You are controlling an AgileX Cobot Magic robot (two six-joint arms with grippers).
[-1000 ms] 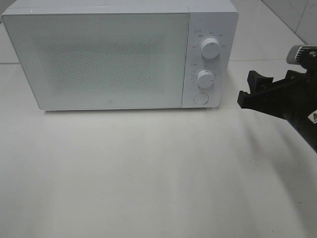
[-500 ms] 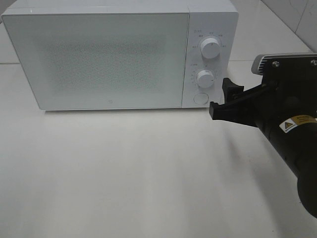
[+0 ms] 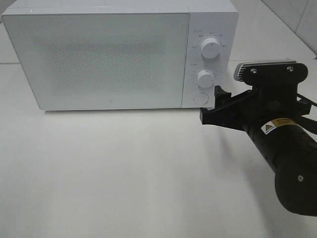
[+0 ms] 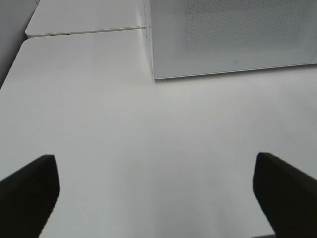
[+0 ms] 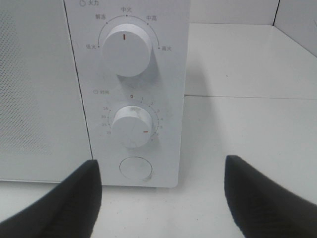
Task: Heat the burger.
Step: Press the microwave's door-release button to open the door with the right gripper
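The burger is out of view. A white microwave stands at the back of the table with its door closed. My right gripper hovers just in front of the control panel, open and empty. In the right wrist view the right gripper faces the round button, with the lower dial and the upper dial above it. My left gripper is open over bare table, with nothing between its fingers. From there the microwave shows a short way off. The left arm does not appear in the exterior view.
The white table spreads in front of the microwave. A second white surface adjoins it behind. The right arm's black body fills the right side of the exterior view.
The right arm has moved left from the table's right edge, bringing its gripper up close to the microwave's control panel. The microwave door stays closed.
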